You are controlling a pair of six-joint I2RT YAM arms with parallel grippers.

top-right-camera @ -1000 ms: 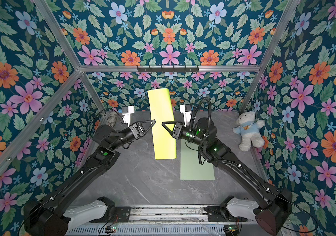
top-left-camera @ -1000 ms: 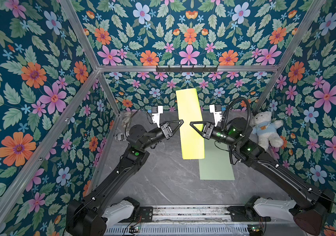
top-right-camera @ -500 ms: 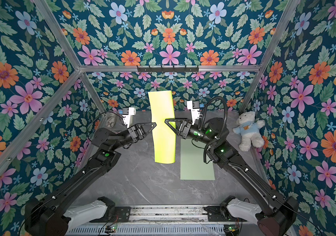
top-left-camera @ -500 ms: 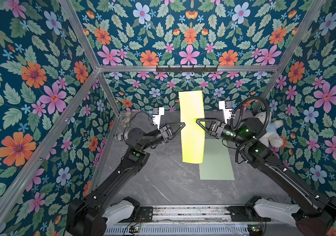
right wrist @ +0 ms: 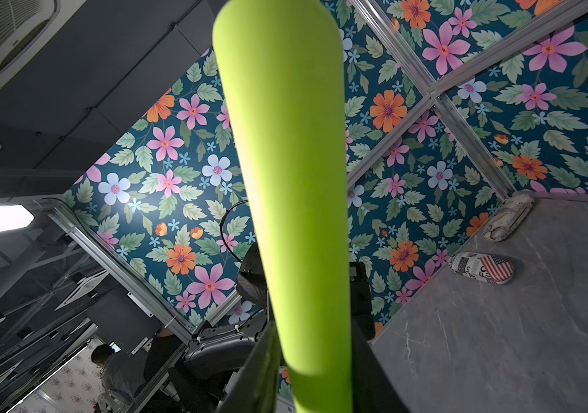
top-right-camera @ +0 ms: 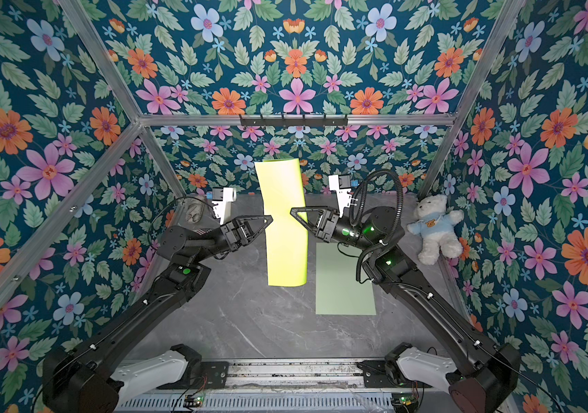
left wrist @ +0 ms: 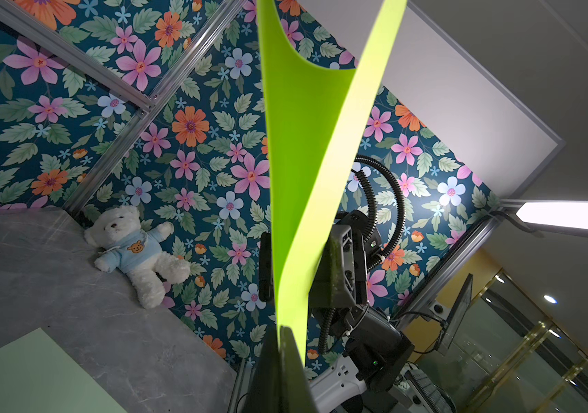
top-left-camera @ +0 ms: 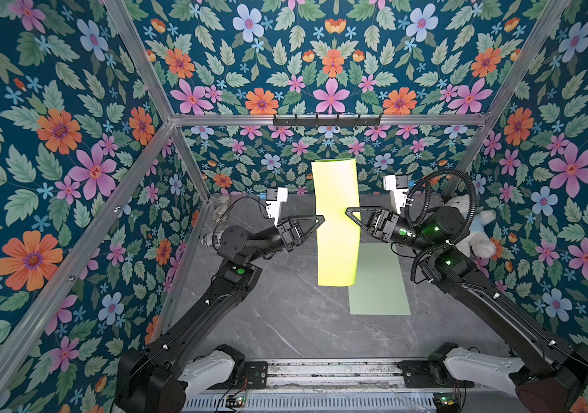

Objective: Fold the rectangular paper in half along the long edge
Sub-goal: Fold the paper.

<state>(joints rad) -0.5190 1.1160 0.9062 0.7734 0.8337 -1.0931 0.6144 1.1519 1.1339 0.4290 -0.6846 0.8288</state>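
A bright yellow-green rectangular paper (top-left-camera: 337, 232) (top-right-camera: 285, 232) hangs in the air above the table, doubled over loosely into a long narrow strip. My left gripper (top-left-camera: 322, 219) (top-right-camera: 271, 218) is shut on its left long side; in the left wrist view the paper (left wrist: 303, 161) rises out of the closed gripper (left wrist: 280, 332). My right gripper (top-left-camera: 347, 211) (top-right-camera: 292, 211) meets the opposite side. In the right wrist view the rounded fold of the paper (right wrist: 296, 178) fills the gap of that gripper (right wrist: 312, 329), both fingers against it.
A pale green sheet (top-left-camera: 378, 282) (top-right-camera: 344, 282) lies flat on the grey marble table (top-left-camera: 285, 314) under the right arm. A white teddy bear (top-left-camera: 474, 229) (top-right-camera: 435, 229) sits at the back right. Two small cases (right wrist: 482, 268) (right wrist: 508, 218) lie at the back left corner.
The right gripper let its jaws out, slid a little along the paper's right side, and is now closing again. The paper's top swung slightly right. The left gripper barely moved.
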